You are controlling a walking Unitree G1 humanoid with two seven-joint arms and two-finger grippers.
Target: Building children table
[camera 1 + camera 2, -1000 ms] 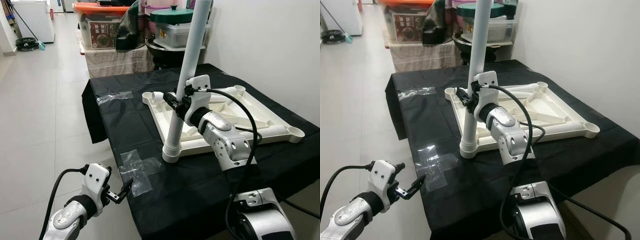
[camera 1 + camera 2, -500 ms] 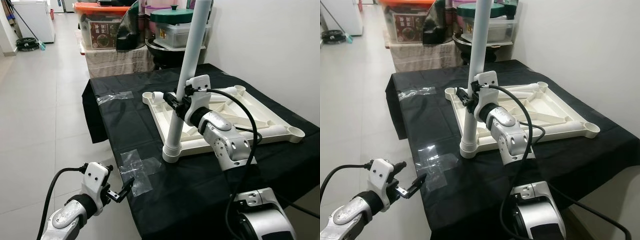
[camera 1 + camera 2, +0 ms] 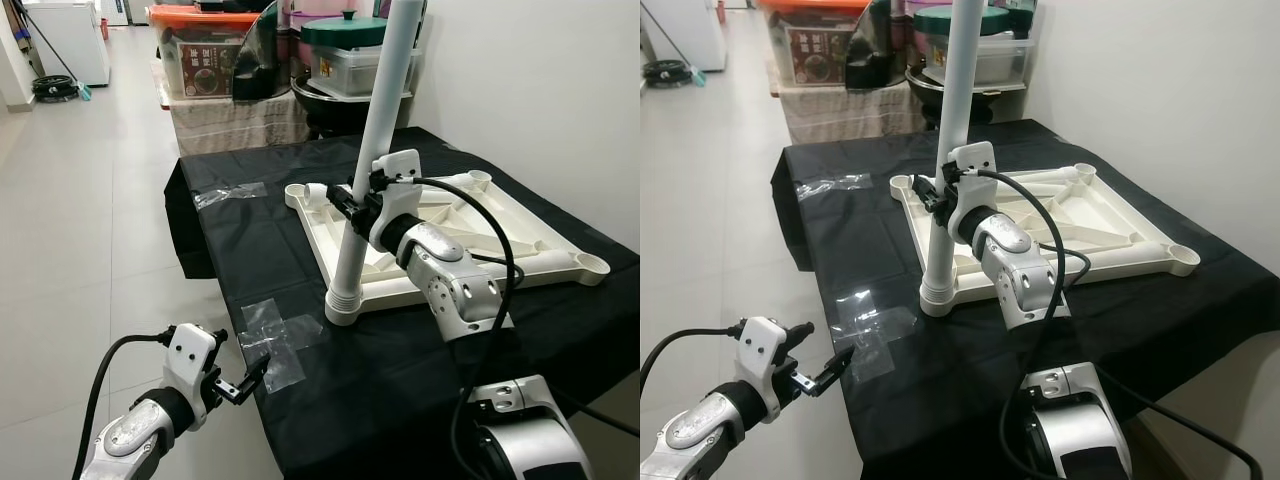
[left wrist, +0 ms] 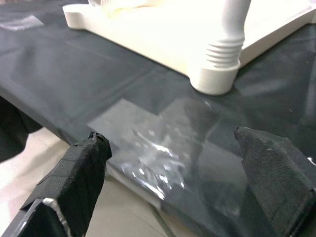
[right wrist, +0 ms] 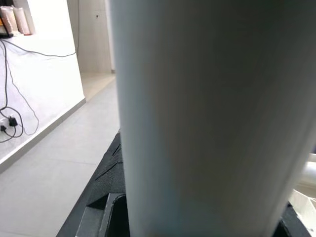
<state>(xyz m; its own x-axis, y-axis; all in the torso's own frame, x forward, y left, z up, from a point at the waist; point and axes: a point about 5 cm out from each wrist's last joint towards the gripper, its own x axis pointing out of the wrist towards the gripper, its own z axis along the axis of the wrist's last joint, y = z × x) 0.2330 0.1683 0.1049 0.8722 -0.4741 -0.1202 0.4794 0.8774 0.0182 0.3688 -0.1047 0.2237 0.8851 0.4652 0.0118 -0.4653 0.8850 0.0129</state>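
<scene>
A white plastic tabletop (image 3: 520,240) lies upside down on a black-draped table (image 3: 260,250). One white table leg (image 3: 375,140) stands upright in its near left corner socket (image 3: 343,308). My right gripper (image 3: 350,207) is shut on the table leg about halfway up; the leg (image 5: 207,118) looms close in the right wrist view. My left gripper (image 3: 248,380) hangs low by the table's front left edge, open, holding nothing. Its fingers (image 4: 79,177) frame a clear tape patch on the cloth in the left wrist view.
Clear tape patches (image 3: 280,335) hold the black cloth near the front left edge and further back (image 3: 230,193). Storage boxes and pots (image 3: 300,50) stand behind the table. A white wall (image 3: 540,90) runs along the right. Tiled floor (image 3: 80,230) lies open to the left.
The left gripper has wavered slightly by the table edge. The right gripper and the leg have stayed put.
</scene>
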